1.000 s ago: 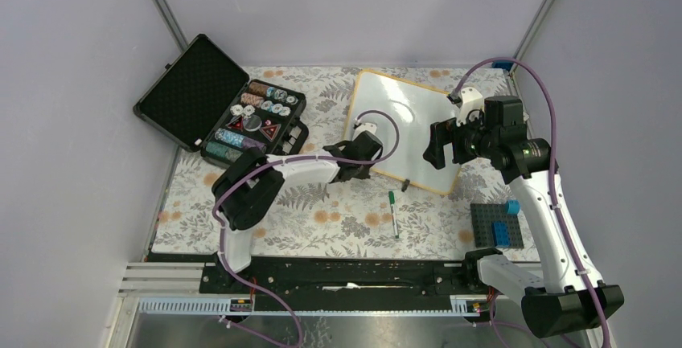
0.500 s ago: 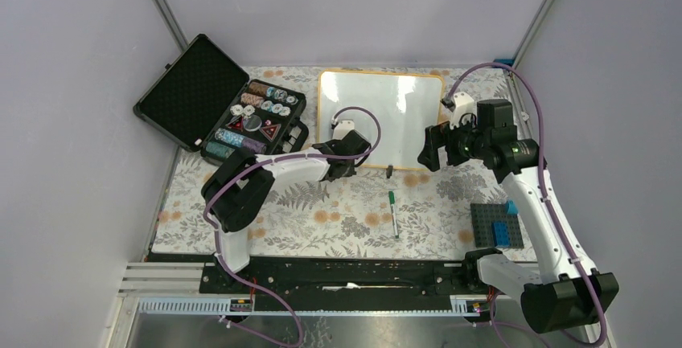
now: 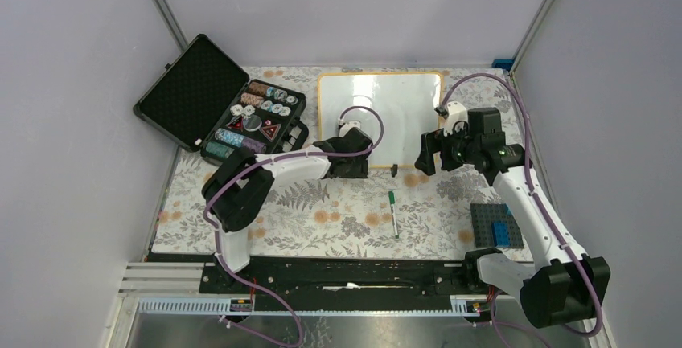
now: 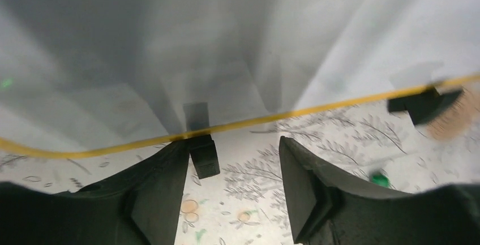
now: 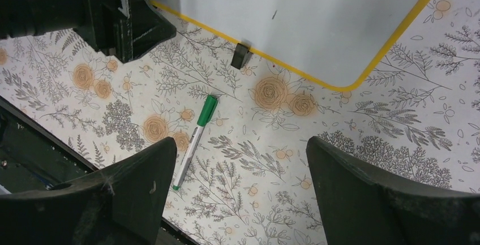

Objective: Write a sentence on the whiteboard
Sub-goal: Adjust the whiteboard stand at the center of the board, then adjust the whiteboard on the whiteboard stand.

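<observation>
The whiteboard point(image 3: 402, 99) lies flat on the floral tablecloth point(image 3: 322, 211), at the far middle of the table. At its near edge, about 7 o'clock, the left gripper point(image 4: 235, 149) has its jaws partly spread on either side of a black clip foot point(image 4: 202, 154), clamping nothing. At 5 o'clock the right gripper point(image 5: 240, 149) hovers, jaws wide apart and empty. A green marker point(image 5: 195, 137) lies at 6 o'clock, apart from the board. An open black case point(image 3: 217, 111) sits at 9 o'clock.

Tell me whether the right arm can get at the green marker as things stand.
Probably yes. The right gripper hangs open above the floral cloth, and the green marker lies flat and uncovered within its wrist view, clear of the whiteboard.
</observation>
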